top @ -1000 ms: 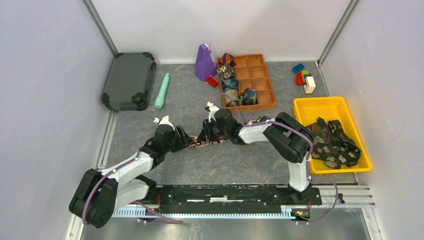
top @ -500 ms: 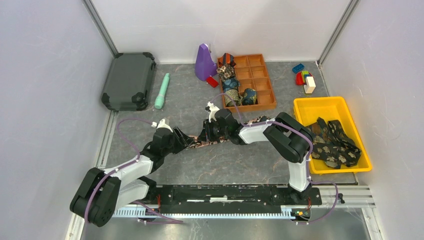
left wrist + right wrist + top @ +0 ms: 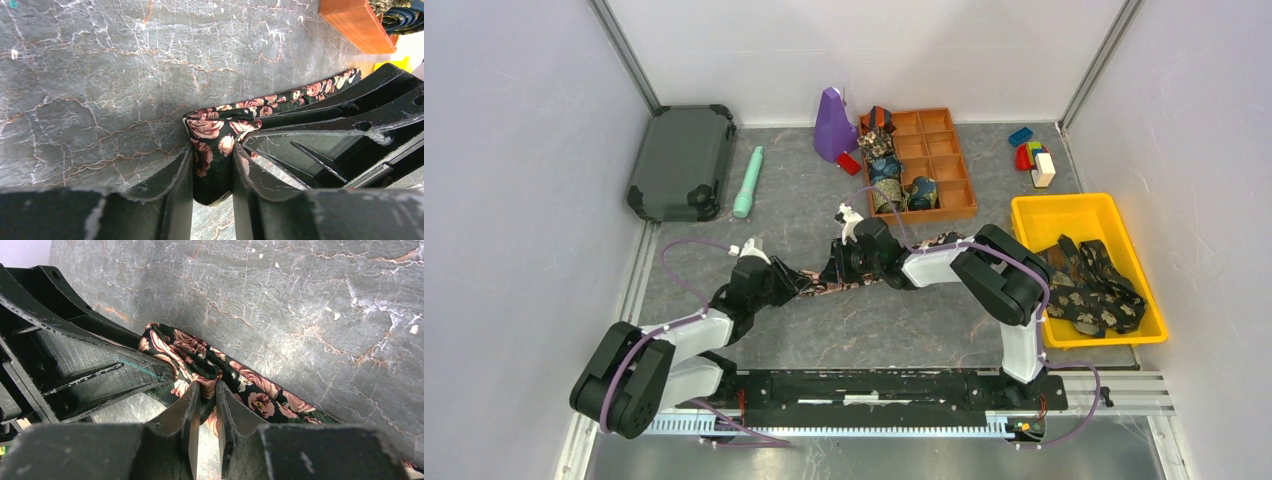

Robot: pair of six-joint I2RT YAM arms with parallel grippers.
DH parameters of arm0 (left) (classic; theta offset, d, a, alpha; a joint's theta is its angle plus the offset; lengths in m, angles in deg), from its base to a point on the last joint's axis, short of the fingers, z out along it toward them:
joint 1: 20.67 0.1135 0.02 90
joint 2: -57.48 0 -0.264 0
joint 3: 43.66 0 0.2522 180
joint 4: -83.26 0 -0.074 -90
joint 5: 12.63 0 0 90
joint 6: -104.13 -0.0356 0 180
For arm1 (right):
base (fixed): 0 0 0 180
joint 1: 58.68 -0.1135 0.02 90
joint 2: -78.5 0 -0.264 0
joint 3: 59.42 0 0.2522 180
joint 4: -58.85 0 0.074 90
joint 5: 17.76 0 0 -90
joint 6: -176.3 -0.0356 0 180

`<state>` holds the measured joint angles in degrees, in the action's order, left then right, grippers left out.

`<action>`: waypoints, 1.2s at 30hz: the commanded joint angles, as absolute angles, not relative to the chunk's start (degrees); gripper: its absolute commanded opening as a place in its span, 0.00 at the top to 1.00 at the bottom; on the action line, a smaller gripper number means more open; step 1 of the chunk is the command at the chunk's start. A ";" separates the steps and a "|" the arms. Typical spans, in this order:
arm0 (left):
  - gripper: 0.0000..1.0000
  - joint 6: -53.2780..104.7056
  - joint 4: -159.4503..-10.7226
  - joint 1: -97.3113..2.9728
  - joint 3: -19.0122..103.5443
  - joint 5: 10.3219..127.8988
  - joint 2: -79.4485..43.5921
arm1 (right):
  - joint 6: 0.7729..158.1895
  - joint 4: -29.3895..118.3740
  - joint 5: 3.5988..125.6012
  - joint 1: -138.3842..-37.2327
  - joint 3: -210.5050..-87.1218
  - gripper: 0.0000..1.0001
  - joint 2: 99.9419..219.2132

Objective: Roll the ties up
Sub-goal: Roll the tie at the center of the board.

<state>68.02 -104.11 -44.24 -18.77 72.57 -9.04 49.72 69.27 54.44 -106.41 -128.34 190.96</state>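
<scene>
My left gripper [image 3: 212, 167] pinches the folded end of the rose-patterned tie [image 3: 220, 125] at mid-table, and my right gripper [image 3: 208, 397] nips a bunched fold just beside it. The cloth looks light, limp and slippery, so I should grip near its edges. There is room to move on the near table [image 3: 894, 320]. The wooden organizer [image 3: 934, 214] stands far, the yellow bin [image 3: 1064, 199] right.
</scene>
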 commanded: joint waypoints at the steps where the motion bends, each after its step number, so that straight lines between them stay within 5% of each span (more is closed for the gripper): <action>1: 0.66 67.33 -105.16 -44.06 -18.35 72.08 -9.04 | 51.99 64.92 55.09 -106.23 -126.88 0.78 190.66; 13: 0.76 59.60 -91.79 -44.11 -13.30 73.24 -4.23 | 55.63 59.38 54.33 -103.81 -126.70 0.64 181.51; 36: 0.77 55.50 -85.53 -44.05 -10.60 73.45 -1.71 | 54.58 61.41 60.67 -100.88 -113.96 0.71 178.48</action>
<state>59.21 -87.17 -44.26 -13.00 72.71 -2.84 55.60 64.35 57.67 -99.98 -116.73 179.40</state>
